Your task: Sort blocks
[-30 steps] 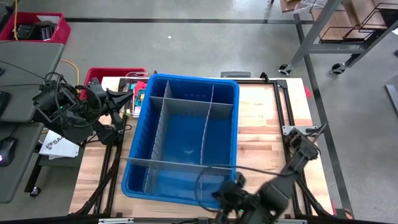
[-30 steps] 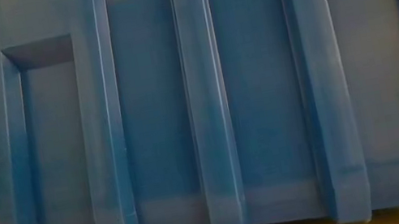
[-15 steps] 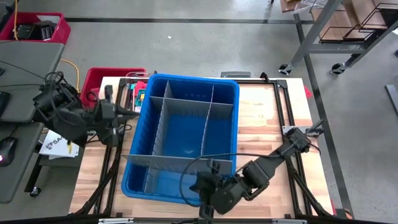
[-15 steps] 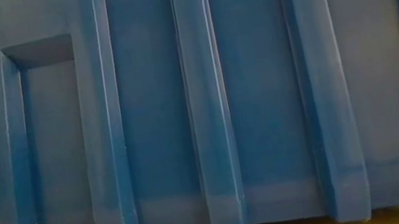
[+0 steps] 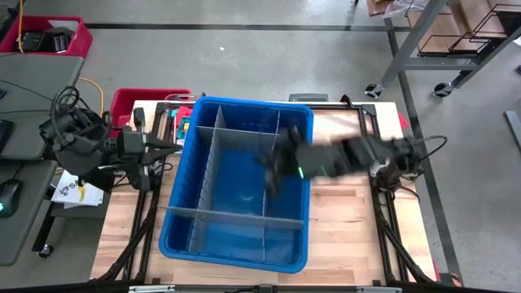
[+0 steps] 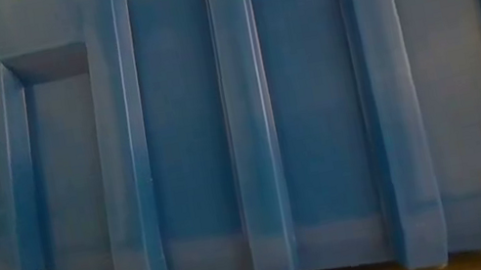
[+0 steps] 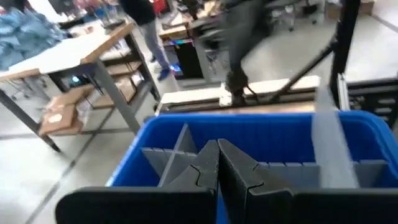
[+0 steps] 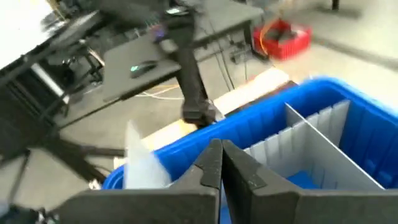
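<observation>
grippers point(image 5: 273, 167) seemingly shut, above bin point(image 5: 183, 175)

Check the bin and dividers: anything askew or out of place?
One thing stands out: the front cross divider in the blue bin runs slanted, its left end poking past the bin's left wall instead of sitting square like the other dividers. The compartments look bare of blocks. Both end effectors are shut, nothing held.

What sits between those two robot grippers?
In the high view, the blue bin's left wall and grey dividers lie between the left gripper and right gripper.
</observation>
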You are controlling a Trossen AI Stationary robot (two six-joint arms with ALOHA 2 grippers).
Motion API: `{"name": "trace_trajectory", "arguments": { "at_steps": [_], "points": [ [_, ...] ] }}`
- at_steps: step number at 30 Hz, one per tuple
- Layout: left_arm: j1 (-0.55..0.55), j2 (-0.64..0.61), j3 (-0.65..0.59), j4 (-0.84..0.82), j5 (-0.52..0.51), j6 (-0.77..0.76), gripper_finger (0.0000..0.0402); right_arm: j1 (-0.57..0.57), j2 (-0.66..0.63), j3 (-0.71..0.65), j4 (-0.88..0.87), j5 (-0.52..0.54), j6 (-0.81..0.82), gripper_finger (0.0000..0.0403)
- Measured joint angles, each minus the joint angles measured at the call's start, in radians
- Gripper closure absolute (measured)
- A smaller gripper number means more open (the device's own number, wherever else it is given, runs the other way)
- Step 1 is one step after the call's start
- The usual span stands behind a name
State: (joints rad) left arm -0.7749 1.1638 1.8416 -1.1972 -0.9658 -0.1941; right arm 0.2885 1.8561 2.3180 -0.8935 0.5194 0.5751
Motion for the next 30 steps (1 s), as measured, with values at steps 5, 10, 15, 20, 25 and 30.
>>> {"name": "trace_trajectory", "arguments": {
  "at_steps": [5,10,15,20,25,30],
  "points": [
    [-0.020,0.038,0.000,-0.168,0.016,-0.199,0.0401,-0.243,0.063,-0.004,-0.136,-0.423,0.114,0.0403],
    [-0.032,0.089,0.000,-0.297,0.049,-0.345,0.0401,-0.319,0.161,-0.006,-0.214,-0.555,0.081,0.0403],
    [-0.032,0.134,-0.001,-0.310,0.042,-0.378,0.0401,-0.315,0.275,-0.005,-0.226,-0.625,0.080,0.0403],
    [-0.031,0.169,-0.001,-0.310,0.041,-0.382,0.0401,-0.289,0.376,-0.005,-0.227,-0.626,0.098,0.0403],
    [-0.031,0.174,-0.001,-0.310,0.040,-0.411,0.0401,-0.254,0.424,-0.005,-0.280,-0.588,0.098,0.0403],
    [-0.031,0.173,-0.001,-0.311,0.010,-0.423,0.0401,-0.223,0.462,-0.004,-0.382,-0.596,0.068,0.0403]
  ]
}}
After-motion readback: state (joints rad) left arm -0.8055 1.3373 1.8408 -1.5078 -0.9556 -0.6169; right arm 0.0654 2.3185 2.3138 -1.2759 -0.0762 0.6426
